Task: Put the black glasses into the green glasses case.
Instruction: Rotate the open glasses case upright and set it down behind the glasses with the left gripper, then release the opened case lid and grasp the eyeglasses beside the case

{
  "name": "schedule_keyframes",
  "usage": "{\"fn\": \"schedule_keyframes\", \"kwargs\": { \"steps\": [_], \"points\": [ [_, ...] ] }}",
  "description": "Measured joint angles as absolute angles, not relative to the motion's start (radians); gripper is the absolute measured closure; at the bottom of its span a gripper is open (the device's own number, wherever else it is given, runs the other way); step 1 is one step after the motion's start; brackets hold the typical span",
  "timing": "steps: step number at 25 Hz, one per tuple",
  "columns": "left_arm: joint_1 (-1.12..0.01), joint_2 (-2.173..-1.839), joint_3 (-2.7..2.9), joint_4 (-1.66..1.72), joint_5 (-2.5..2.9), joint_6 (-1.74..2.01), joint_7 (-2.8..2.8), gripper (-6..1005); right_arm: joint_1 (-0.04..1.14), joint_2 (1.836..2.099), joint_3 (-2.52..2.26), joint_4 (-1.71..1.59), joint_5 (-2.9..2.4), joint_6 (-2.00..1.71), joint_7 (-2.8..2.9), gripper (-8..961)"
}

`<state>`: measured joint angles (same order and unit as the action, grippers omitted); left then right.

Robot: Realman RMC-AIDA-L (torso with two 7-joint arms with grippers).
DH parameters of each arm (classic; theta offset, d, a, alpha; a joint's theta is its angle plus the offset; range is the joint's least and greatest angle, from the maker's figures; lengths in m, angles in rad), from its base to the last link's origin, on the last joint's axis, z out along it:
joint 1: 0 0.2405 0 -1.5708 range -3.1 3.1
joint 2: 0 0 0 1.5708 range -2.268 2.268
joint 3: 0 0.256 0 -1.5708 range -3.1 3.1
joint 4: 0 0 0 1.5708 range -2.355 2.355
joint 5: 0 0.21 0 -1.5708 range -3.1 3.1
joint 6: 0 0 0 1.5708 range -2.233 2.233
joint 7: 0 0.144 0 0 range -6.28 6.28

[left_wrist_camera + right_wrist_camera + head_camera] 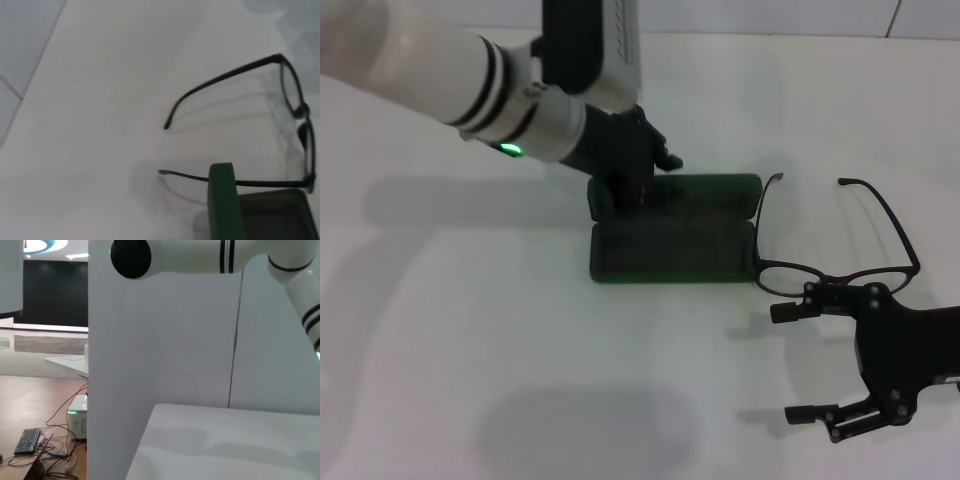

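The green glasses case (670,250) lies open in the middle of the white table, lid (705,188) standing up at the back. It also shows in the left wrist view (225,200). My left gripper (628,190) is down on the lid's left end and grips it. The black glasses (835,275) lie just right of the case, temples unfolded and pointing away from me, one temple's hinge end by the case's right end; they also show in the left wrist view (225,77). My right gripper (798,362) is open and empty, just in front of the glasses.
The white table (470,350) stretches bare to the left and front of the case. The right wrist view shows a white wall panel (165,340), the left arm overhead (200,257) and the table edge.
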<state>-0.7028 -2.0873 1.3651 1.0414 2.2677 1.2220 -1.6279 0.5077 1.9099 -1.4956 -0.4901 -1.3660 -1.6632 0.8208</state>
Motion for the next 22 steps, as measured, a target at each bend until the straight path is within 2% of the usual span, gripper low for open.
{"fn": "schedule_keyframes", "kwargs": {
  "steps": [6, 10, 14, 19, 22],
  "points": [
    [-0.679, -2.086, 1.218, 1.062, 2.15, 1.298, -1.594, 719, 0.497, 1.911, -1.423, -0.491, -1.361, -1.667, 0.827, 202],
    [-0.583, -2.086, 1.117, 1.044, 1.864, 1.376, -1.474, 714, 0.485, 1.915, -1.284, -0.496, -1.363, -1.711, 0.841, 206],
    [-0.487, -2.087, 1.086, 0.935, 1.6, 1.41, -1.364, 689, 0.491, 1.898, -1.244, -0.578, -1.379, -1.705, 0.942, 210],
    [-0.424, -2.089, 1.081, 0.69, 1.334, 1.418, -1.207, 510, 0.508, 1.886, -1.241, -0.856, -1.584, -1.588, 1.199, 215],
    [-0.404, -2.089, 1.08, 0.55, 1.213, 1.44, -1.095, 498, 0.58, 1.887, -1.24, -1.003, -1.846, -1.579, 1.405, 218]
  ]
}}
